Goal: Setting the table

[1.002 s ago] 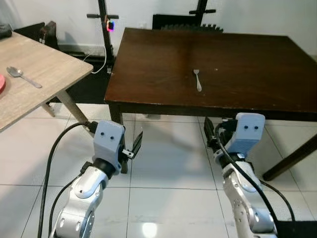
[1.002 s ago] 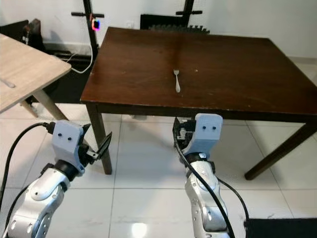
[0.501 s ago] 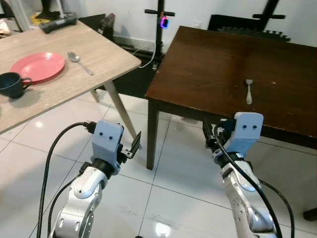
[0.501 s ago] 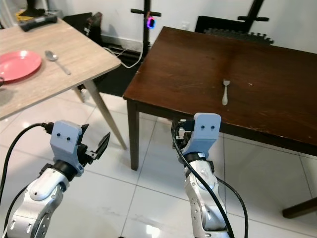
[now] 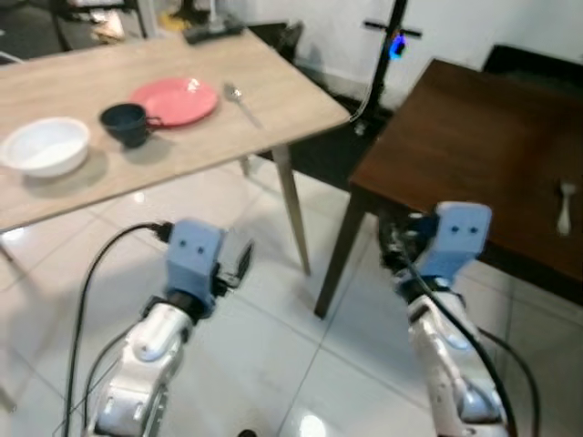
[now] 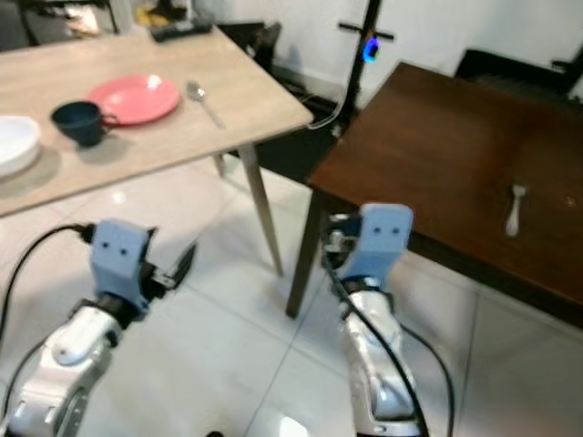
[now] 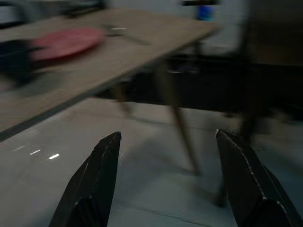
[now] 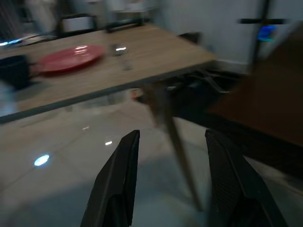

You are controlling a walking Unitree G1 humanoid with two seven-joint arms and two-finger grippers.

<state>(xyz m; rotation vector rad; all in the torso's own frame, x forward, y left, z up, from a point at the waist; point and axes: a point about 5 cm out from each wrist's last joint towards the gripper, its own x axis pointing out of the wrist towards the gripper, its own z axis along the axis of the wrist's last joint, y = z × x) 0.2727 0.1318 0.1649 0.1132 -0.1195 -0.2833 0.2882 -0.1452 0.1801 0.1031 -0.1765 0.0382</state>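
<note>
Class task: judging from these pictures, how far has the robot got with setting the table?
Done: a fork lies on the dark table. In hand: nothing; the left gripper and right gripper are both open above the floor. Left: the pink plate, spoon, dark cup and white bowl sit on the light wooden table.

Ahead-left of the left gripper (image 5: pixel 244 261), a table (image 5: pixel 182 137) carries bowl (image 5: pixel 46 146), cup (image 5: pixel 125 123), plate (image 5: pixel 175 97), spoon (image 5: pixel 239 98); ahead-right, another table (image 5: pixel 455 155) bears a fork (image 5: pixel 565 205).

Head views looking down from above; wrist views low, facing the light table (image 5: pixel 182 127), shared by all.
</note>
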